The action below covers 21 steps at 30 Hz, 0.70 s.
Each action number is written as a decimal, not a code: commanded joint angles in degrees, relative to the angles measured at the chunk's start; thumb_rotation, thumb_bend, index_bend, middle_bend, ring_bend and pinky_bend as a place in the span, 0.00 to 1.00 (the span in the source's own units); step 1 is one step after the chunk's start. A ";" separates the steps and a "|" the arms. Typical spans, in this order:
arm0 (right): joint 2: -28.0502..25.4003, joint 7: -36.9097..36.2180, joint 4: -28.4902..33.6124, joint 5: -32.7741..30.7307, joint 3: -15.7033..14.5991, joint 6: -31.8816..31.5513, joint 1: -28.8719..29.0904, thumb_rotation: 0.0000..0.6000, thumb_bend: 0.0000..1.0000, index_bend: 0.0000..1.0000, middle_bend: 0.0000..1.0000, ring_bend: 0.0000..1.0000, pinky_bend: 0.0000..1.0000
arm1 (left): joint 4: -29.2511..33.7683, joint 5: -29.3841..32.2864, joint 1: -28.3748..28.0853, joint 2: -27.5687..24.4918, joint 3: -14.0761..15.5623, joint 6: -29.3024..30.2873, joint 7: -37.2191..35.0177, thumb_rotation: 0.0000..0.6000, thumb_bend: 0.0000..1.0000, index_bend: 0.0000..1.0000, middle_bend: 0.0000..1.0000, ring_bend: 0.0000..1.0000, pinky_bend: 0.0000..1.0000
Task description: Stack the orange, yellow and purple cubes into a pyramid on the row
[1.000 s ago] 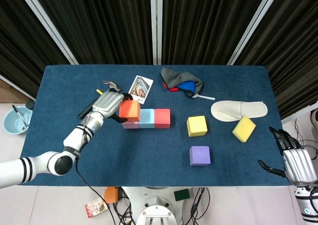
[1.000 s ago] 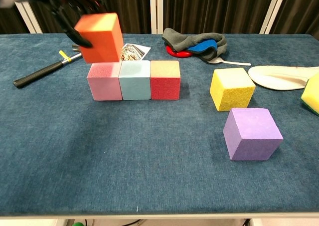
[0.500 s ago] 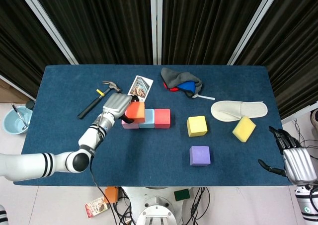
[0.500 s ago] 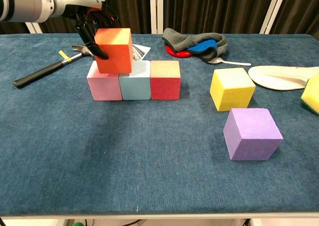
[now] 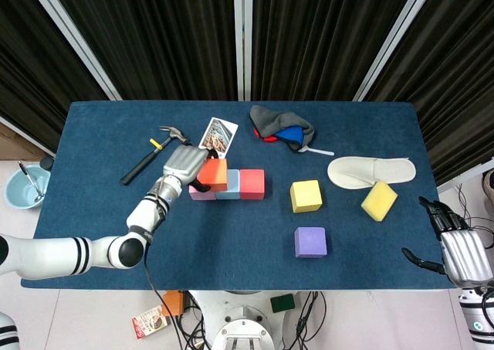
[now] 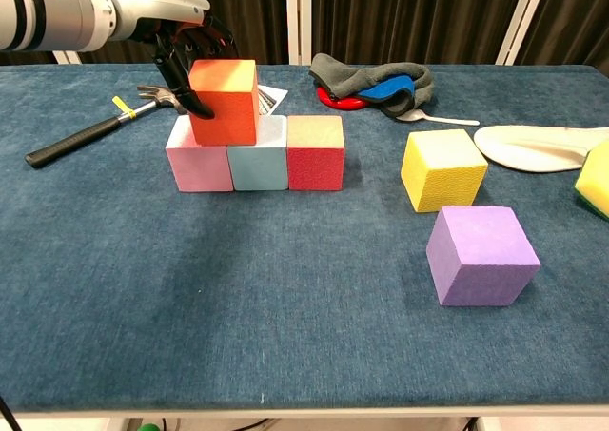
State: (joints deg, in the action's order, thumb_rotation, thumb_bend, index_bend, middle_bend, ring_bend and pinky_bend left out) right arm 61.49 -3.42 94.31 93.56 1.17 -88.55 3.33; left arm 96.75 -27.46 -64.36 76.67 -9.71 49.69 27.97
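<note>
My left hand (image 5: pixel 182 164) (image 6: pixel 186 50) grips the orange cube (image 5: pixel 212 173) (image 6: pixel 224 101), which sits on top of the row over the seam between the pink cube (image 6: pixel 198 165) and the light blue cube (image 6: pixel 258 163). A red cube (image 5: pixel 252 183) (image 6: pixel 316 151) ends the row on the right. The yellow cube (image 5: pixel 306 195) (image 6: pixel 442 168) lies right of the row. In front of it lies the purple cube (image 5: pixel 309 242) (image 6: pixel 481 255). My right hand (image 5: pixel 455 247) hangs open off the table's right front corner.
A hammer (image 5: pixel 150 154) (image 6: pixel 90 132) and a photo card (image 5: pixel 218 137) lie behind the row at the left. Grey and blue cloth (image 5: pixel 282 127), a spoon (image 6: pixel 440 119), a white slipper (image 5: pixel 370 170) and a yellow sponge (image 5: pixel 379 199) occupy the right side.
My left hand carried the orange cube right and down, from above the pink cube onto the row's top.
</note>
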 commanded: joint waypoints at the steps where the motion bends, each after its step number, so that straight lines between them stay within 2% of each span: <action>1: 0.08 -0.12 -0.12 -0.08 0.01 0.13 0.06 0.84 0.18 0.08 0.15 0.12 0.27 | 0.00 0.26 -0.12 -0.13 0.01 -0.13 -0.09 0.99 0.18 0.40 0.48 0.42 0.24; 10: 0.15 -0.39 -0.46 -0.25 0.08 0.33 0.20 0.84 0.18 0.08 0.15 0.12 0.27 | -0.62 1.38 -0.77 0.55 0.75 -0.17 0.46 0.96 0.18 0.39 0.47 0.42 0.24; 21: 0.33 -0.91 -0.88 -0.32 0.08 0.27 0.20 0.84 0.18 0.08 0.15 0.12 0.27 | -0.10 1.52 -0.93 0.18 1.06 0.49 0.67 0.94 0.18 0.33 0.41 0.41 0.23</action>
State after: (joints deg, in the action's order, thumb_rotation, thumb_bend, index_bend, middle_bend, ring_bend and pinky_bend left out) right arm 61.81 -4.32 93.44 93.24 1.25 -88.29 3.52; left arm 96.64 -25.92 -65.30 76.85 -8.64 50.18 28.65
